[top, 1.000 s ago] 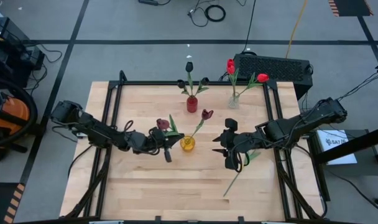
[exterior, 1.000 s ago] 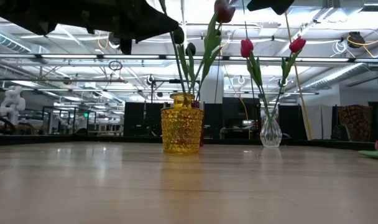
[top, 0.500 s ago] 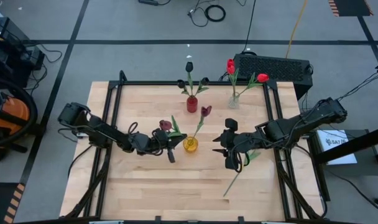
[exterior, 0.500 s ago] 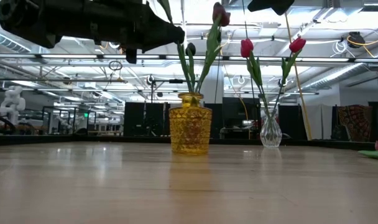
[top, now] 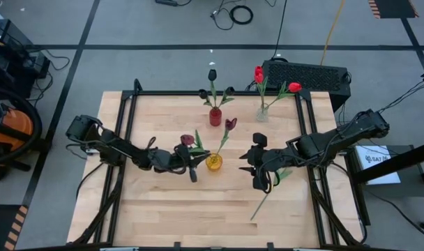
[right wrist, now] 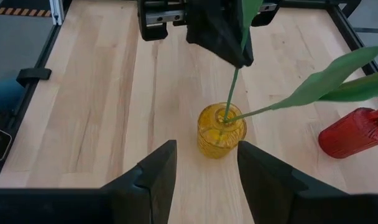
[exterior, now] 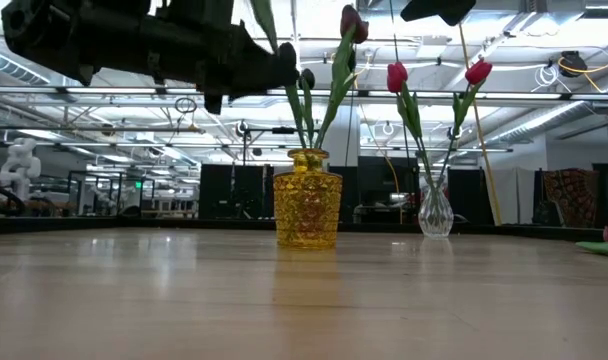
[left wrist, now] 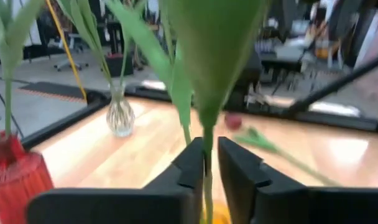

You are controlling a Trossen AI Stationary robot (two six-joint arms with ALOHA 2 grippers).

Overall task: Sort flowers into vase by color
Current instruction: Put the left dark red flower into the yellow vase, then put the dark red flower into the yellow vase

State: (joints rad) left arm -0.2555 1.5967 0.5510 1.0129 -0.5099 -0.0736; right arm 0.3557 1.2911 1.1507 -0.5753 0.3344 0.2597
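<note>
Left gripper (left wrist: 206, 163) at a tulip stem above the yellow vase (top: 213, 162).

Its jaws stand narrow, the thin stem (left wrist: 207, 180) between them; whether they still pinch it I cannot tell. The stem runs nearly upright into the vase mid-surface, maroon head (top: 187, 140) up. Right gripper (right wrist: 202, 167) hovers just beside the vase, jaws partly apart, holding nothing. Another tulip (top: 268, 194) lies flat on the surface (top: 170, 209) near it.

We note a wooden worktop (top: 163, 216) in a black frame, an orange vacuum (top: 6, 132) at its left, coiled cables (top: 236, 14) on the grey floor.
</note>
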